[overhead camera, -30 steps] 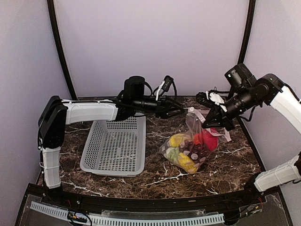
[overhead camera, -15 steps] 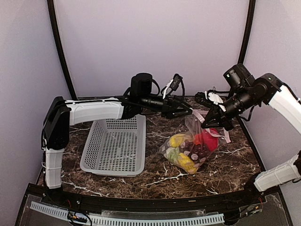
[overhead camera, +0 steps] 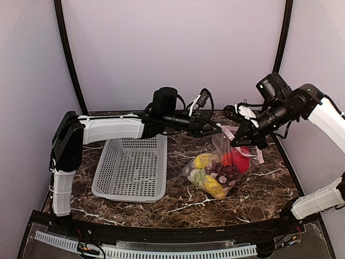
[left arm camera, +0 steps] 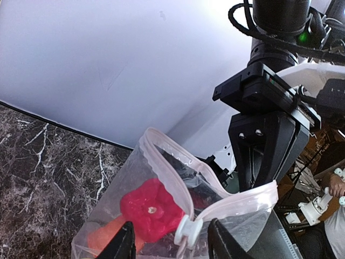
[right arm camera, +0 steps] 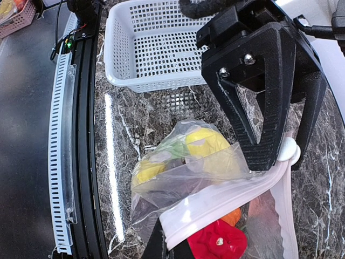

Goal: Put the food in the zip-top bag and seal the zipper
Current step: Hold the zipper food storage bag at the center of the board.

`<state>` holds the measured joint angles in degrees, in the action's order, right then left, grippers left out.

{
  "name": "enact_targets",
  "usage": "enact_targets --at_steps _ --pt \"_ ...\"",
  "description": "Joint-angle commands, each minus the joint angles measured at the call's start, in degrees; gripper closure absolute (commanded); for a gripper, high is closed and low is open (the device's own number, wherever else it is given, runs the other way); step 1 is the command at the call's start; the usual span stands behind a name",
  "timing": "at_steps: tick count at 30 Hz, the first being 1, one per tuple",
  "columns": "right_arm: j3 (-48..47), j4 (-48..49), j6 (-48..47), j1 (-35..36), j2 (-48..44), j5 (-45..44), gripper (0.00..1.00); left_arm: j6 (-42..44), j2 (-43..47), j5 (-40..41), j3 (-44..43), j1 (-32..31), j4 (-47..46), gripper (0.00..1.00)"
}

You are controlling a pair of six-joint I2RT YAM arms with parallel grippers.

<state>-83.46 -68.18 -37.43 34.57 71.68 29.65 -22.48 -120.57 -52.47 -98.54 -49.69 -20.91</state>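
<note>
At 9 o'clock on the marble tabletop [overhead camera: 259,189] sits a white perforated basket [overhead camera: 135,162]. Above its far rim the left arm stretches toward 3 o'clock, and the left arm's fingers [overhead camera: 213,129] reach the 12 o'clock corner of the zip-top bag [overhead camera: 221,162]. They stand apart, one on each side of the white slider [left arm camera: 187,231], with a gap on at least one side. The bag lies right of the basket, near the tabletop's middle, its mouth lifted toward the back wall. It holds the red pepper [left arm camera: 151,208], yellow pieces [overhead camera: 203,160] and purple grapes [overhead camera: 226,172]. The pinkish zipper [left arm camera: 242,197] gapes between the two arms. At the bag's 1 o'clock, the right arm's fingers [overhead camera: 241,139] are pinched closed on the zipper strip, holding that edge up.
</note>
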Motion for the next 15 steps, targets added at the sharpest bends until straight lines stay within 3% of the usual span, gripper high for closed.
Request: enact_targets --at_steps 1,15 --pt "-1.3 0.6 0.4 0.5 0.2 -0.2 1.00 -1.1 0.0 -3.3 0.1 -0.2 -1.8 0.57" --pt "-2.3 0.6 0.6 0.4 0.8 -0.9 1.00 -2.5 -0.7 -5.7 2.1 -0.2 -4.9 0.59"
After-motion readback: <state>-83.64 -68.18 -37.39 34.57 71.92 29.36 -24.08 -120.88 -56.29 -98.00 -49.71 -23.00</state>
